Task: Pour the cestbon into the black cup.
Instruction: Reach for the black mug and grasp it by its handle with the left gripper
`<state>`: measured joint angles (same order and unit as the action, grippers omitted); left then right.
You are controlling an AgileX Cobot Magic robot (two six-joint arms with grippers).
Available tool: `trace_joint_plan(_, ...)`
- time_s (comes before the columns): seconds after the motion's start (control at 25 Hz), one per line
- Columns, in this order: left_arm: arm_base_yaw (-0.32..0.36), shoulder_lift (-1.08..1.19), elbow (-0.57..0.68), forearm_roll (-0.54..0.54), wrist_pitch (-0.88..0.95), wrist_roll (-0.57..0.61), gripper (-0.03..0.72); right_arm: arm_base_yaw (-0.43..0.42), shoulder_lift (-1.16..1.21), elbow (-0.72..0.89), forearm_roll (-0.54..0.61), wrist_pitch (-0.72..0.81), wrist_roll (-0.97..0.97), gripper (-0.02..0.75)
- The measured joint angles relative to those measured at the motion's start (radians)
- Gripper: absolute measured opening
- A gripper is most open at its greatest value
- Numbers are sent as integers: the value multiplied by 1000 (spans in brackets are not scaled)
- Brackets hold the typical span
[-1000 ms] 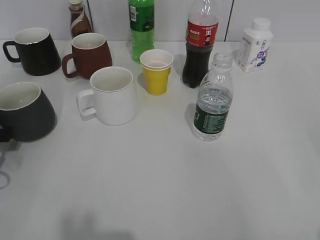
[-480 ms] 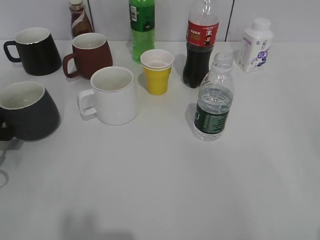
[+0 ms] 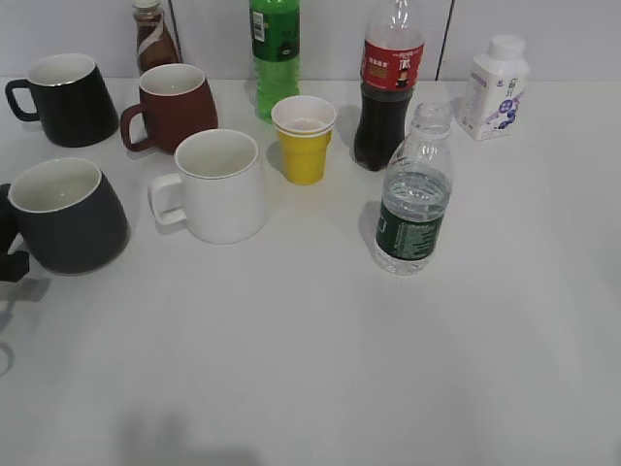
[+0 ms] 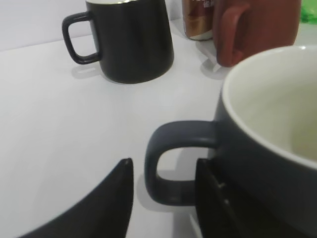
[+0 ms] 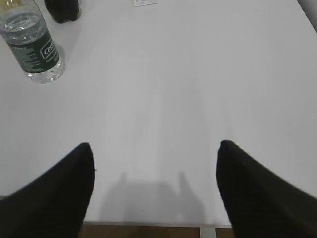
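The black cup (image 3: 68,216), matte charcoal with a white inside, stands at the left of the table. In the left wrist view it fills the right side (image 4: 257,148). My left gripper (image 4: 164,163) has its fingers on either side of the cup's handle and is half shut around it. Only a dark bit of this gripper shows at the left edge of the exterior view (image 3: 8,254). The cestbon (image 3: 414,194) stands upright and uncapped right of centre, partly filled with water. My right gripper (image 5: 154,148) is open and empty, well above the near table edge. The cestbon stands far to its upper left (image 5: 32,44).
A glossy black mug (image 3: 66,97), a brown-red mug (image 3: 175,105), a white mug (image 3: 218,184) and a yellow paper cup (image 3: 304,139) stand near the black cup. A green bottle (image 3: 276,53), a cola bottle (image 3: 388,87) and a white bottle (image 3: 495,87) line the back.
The black cup has slid to the right along the table with my left gripper on its handle. The cestbon has not moved.
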<state>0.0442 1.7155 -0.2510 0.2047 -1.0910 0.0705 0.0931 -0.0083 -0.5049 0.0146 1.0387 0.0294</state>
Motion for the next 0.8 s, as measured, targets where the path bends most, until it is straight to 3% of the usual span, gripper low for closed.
trace_joint_plan(0.32, 26, 0, -46, 10, 53, 0, 343, 0, 0, 0, 0, 0, 0, 575)
trace_joint_plan(0.56, 140, -1, -58, 159, 79, 0, 340, 0, 0, 0, 0, 0, 0, 575)
trace_joint_plan(0.8, 157, -1, -102, 266, 85, -26, 335, 0, 0, 0, 1, 0, 0, 575)
